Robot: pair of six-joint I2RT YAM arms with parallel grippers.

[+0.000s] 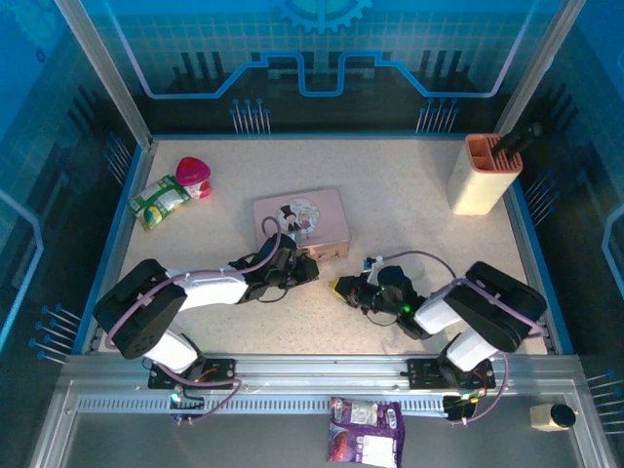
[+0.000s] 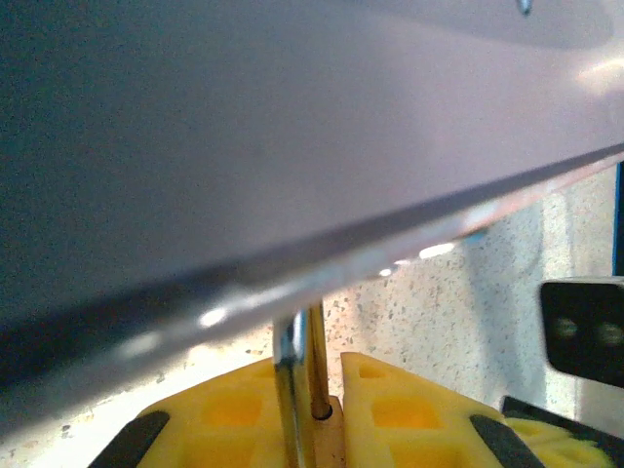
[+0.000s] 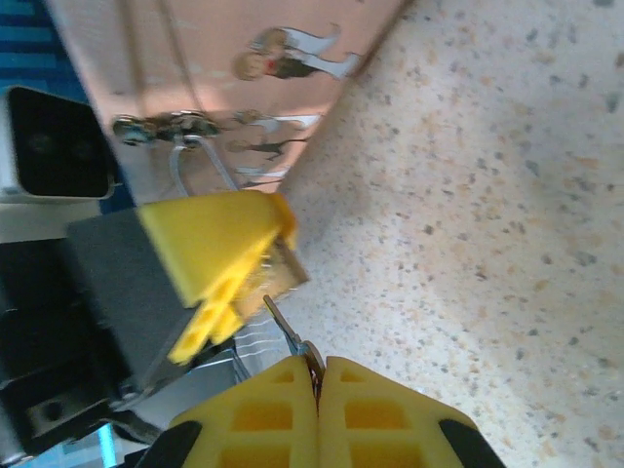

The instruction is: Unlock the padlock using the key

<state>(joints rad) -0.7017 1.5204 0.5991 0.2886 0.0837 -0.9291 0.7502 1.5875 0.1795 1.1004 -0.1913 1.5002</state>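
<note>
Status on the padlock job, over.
Left tool shut on padlock. Right tool shut on key, tip at the padlock body; insertion unclear. Pink tin tight alongside the padlock.

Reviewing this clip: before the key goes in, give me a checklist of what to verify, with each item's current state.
1. Grip of left tool on padlock: ok, the brass body sits clamped in it.
2. Grip of right tool on key: ok, the blade sticks out in front.
3. Key aimed at the padlock's body: ok, its tip lies close to the brass.
4. Tip entered the lock: cannot tell, that face is hidden.
5. State of shackle: cannot tell whether locked; it runs up to the pink tin.
</note>
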